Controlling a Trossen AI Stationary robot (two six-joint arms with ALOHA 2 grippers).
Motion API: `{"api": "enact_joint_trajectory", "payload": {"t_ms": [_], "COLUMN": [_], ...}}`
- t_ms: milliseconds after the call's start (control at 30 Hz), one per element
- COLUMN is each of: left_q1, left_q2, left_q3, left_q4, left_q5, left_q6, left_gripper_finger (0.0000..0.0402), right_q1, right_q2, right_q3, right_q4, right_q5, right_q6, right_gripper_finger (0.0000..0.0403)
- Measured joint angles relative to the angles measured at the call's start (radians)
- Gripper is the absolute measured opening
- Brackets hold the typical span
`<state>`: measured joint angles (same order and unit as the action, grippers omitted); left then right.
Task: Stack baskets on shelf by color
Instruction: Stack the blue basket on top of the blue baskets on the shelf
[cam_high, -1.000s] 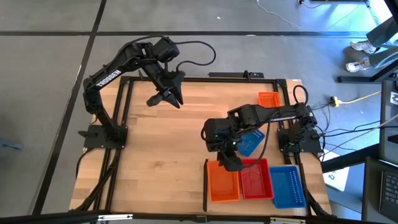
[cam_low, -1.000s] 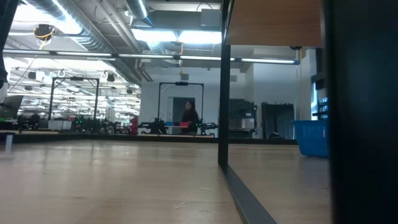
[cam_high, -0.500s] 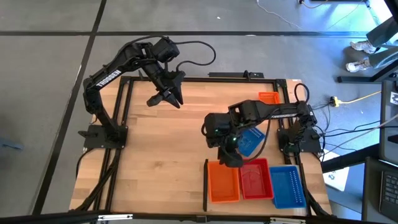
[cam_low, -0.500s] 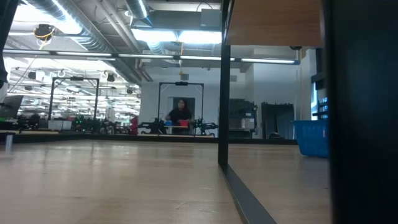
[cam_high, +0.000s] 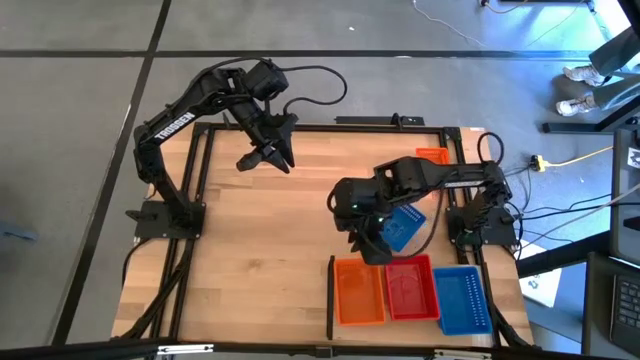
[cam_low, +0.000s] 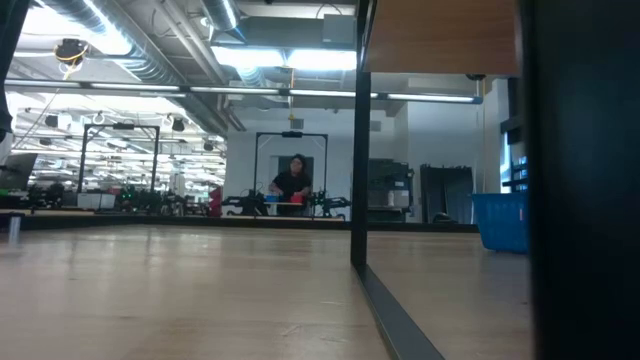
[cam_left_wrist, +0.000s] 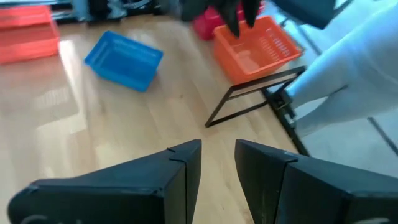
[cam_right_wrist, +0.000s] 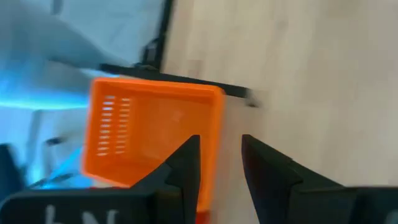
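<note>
right end effector (cam_high: 372, 250): empty, narrow gap | orange basket (cam_high: 359, 292): just below it | left end effector (cam_high: 268, 157): empty, narrow gap

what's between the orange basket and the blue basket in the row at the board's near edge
A red basket sits between the orange basket and the blue basket, side by side in one row; the high view shows it.

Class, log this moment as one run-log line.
left gripper: open, waiting | right gripper: open above orange basket | loose blue basket unstacked
</note>
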<state>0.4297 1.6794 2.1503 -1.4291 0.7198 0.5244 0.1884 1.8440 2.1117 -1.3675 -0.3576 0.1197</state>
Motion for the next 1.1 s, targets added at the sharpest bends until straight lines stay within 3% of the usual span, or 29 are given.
{"api": "enact_joint_trajectory", "payload": {"t_ms": [200, 533, 800, 867, 1100], "left_q1": [0.002, 0.050, 0.064, 0.056, 0.057], "left_q2": [0.000, 0.000, 0.003, 0.003, 0.027], "left_q3": [0.000, 0.000, -0.017, -0.044, -0.171], "left_q4": [0.001, 0.080, 0.281, 0.365, 0.623], "left_q5": [-0.095, -0.101, -0.115, -0.139, -0.355], "left_q6": [-0.017, -0.021, -0.112, -0.114, -0.221], "left_gripper_finger": [0.0089, 0.0089, 0.0089, 0.0089, 0.0089], "right_q1": [0.000, 0.000, -0.004, -0.011, -0.081], "right_q2": [-0.081, -0.292, -0.579, -0.646, -0.805], "right_q3": [0.000, -0.023, -0.232, -0.311, -0.558], "right_q4": [-0.019, -0.197, -0.203, -0.206, -0.198], "right_q5": [0.235, 0.624, 0.804, 0.808, 0.796], "right_q6": [0.008, 0.161, 0.299, 0.324, 0.401], "right_gripper_finger": [0.0114, 0.0114, 0.0114, 0.0114, 0.0114]}}
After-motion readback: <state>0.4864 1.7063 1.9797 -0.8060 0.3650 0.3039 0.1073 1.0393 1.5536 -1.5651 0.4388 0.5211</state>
